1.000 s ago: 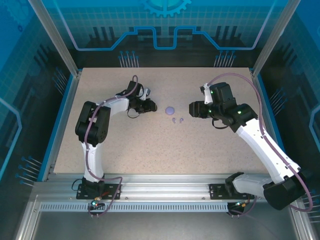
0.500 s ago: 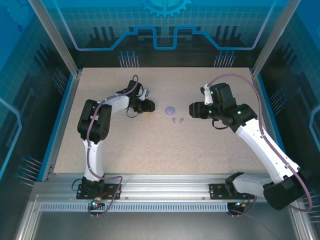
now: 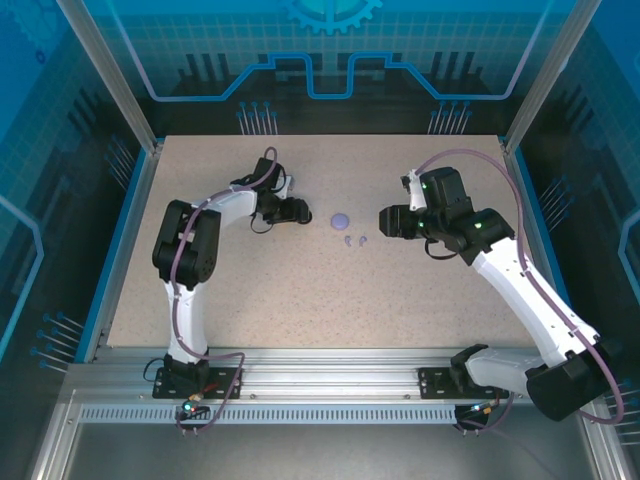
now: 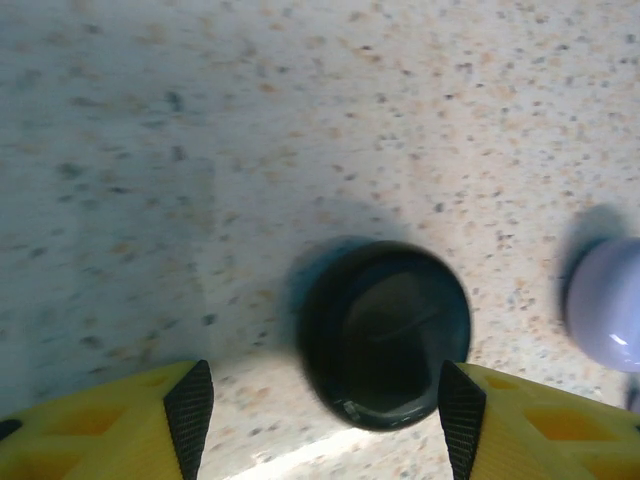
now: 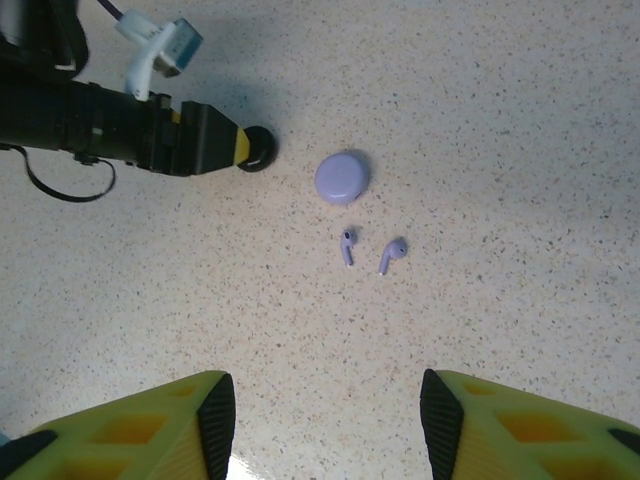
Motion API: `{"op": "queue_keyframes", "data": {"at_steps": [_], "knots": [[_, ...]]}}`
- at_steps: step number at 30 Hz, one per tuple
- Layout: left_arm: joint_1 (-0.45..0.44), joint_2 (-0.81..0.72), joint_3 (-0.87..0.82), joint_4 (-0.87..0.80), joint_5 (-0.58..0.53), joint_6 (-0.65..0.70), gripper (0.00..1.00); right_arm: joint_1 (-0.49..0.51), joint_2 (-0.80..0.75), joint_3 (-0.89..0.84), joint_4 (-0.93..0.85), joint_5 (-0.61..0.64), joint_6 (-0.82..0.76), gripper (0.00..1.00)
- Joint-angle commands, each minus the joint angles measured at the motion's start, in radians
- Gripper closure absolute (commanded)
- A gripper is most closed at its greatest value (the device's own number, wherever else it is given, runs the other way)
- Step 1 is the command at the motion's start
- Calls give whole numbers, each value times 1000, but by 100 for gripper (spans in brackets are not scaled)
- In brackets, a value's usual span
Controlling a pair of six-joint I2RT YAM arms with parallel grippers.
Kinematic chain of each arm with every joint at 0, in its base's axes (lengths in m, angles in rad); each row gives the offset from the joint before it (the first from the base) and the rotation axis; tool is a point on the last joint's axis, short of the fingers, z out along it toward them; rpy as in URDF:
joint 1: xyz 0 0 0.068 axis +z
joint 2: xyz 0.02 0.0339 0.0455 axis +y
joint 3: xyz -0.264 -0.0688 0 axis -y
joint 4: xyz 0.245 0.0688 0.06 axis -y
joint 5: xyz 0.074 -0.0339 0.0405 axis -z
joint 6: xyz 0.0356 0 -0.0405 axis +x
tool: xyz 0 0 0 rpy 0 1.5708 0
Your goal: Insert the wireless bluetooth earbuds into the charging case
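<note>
Lilac earbuds [image 5: 347, 245] lie as a pair on the speckled worktop [image 3: 300, 300], near its middle. They are slightly apart from each other and just on the near side of the closed lilac case [image 5: 342, 177].

The left arm is folded at the elbow, its forearm running rightwards. The left gripper [image 4: 322, 390] has its jaws parted on either side of the round black case [image 4: 385, 335], with a gap showing on one side.

The right arm rises from the near right corner and bends leftwards. The right gripper [image 5: 325, 395] hovers with its jaws wide and nothing between them, facing the earbuds.

Blue patterned panels [image 3: 60, 150] and an aluminium frame [image 3: 320, 365] enclose the worktop.
</note>
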Motion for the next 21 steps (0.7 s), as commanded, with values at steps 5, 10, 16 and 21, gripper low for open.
{"op": "queue_keyframes", "data": {"at_steps": [5, 10, 16, 21], "knots": [[8, -192, -83, 62, 101, -14, 39, -17, 68, -6, 10, -86, -22, 45], [-6, -244, -152, 230, 181, -170, 42, -20, 148, -7, 58, -130, -29, 45], [-48, -238, -150, 194, 155, -327, 45, -36, 275, 14, 118, -191, -60, 45], [-90, -220, -170, 184, 247, -430, 45, -80, 443, 105, 122, -254, -93, 47]]}}
